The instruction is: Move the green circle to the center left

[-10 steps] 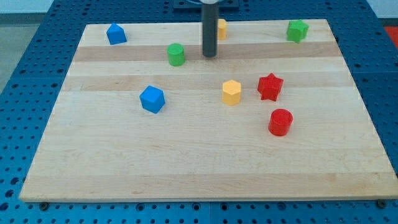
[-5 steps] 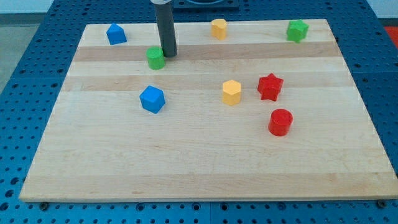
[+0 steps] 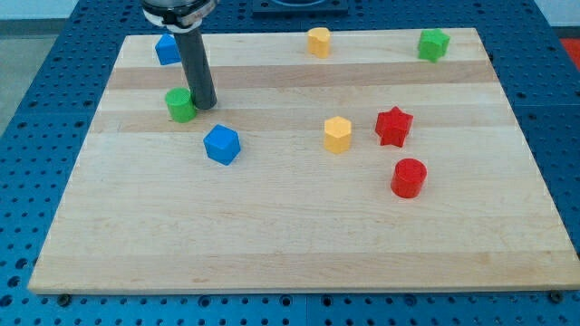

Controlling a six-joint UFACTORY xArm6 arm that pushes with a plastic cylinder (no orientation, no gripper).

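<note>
Wooden board (image 3: 299,244): my tip (image 3: 203,106) touches green circle (image 3: 180,104); no jaws visible.

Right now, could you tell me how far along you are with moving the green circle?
Partly done: the green circle sits left of the board's middle, in its upper half. In hand: my tip is against its right side. Left: nudging it further toward the view's left and down a little, to the wooden board's center left.

My tip (image 3: 203,104) just right of the green circle (image 3: 180,105), board's (image 3: 290,235) left.
</note>
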